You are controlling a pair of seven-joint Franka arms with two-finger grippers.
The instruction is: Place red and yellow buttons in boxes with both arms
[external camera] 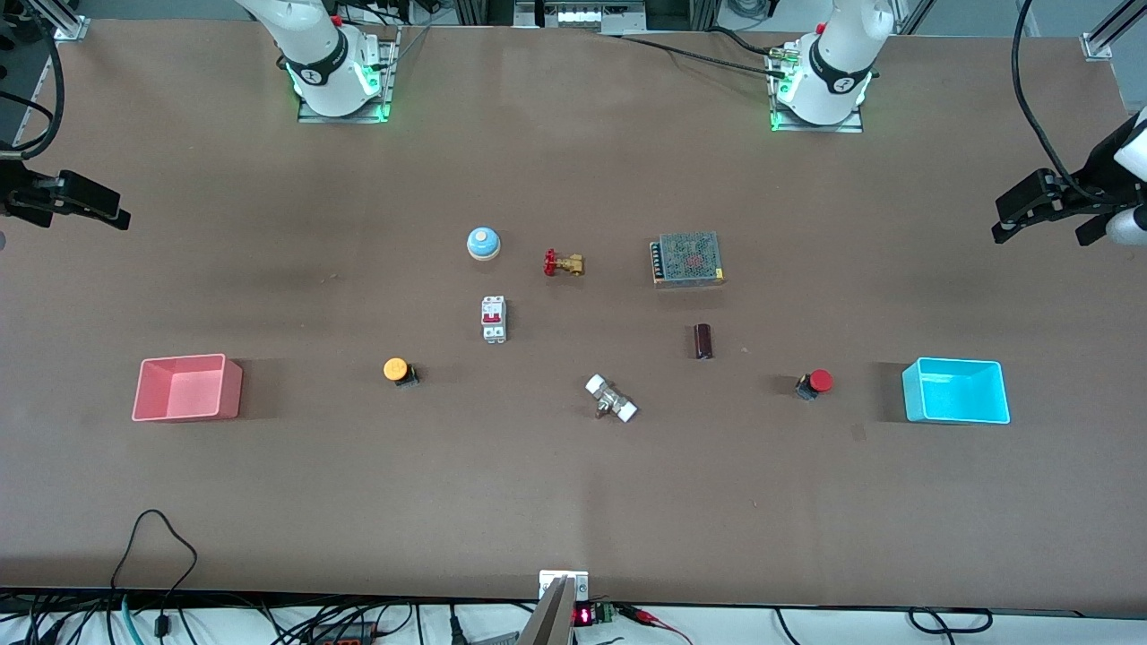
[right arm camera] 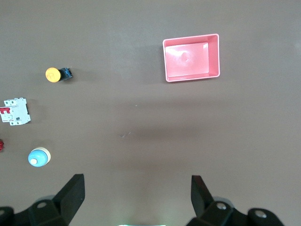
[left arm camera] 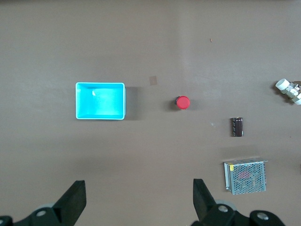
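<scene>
The yellow button (external camera: 396, 369) sits on the table beside the pink-red box (external camera: 179, 358), toward the right arm's end; the right wrist view shows this button (right arm camera: 53, 74) and this box (right arm camera: 190, 79). The red button (external camera: 817, 382) sits beside the cyan box (external camera: 954, 361), toward the left arm's end; the left wrist view shows this button (left arm camera: 182, 102) and this box (left arm camera: 100, 84). Both boxes are empty. My right gripper (external camera: 90, 204) (right arm camera: 137, 179) is open and empty, high over its end of the table. My left gripper (external camera: 1044, 231) (left arm camera: 139, 183) is open and empty, high over its end.
Mid-table lie a blue dome bell (external camera: 483, 243), a brass valve with a red handle (external camera: 563, 263), a white circuit breaker (external camera: 494, 319), a mesh-covered power supply (external camera: 687, 259), a dark cylinder (external camera: 703, 341) and a white-ended fitting (external camera: 611, 399).
</scene>
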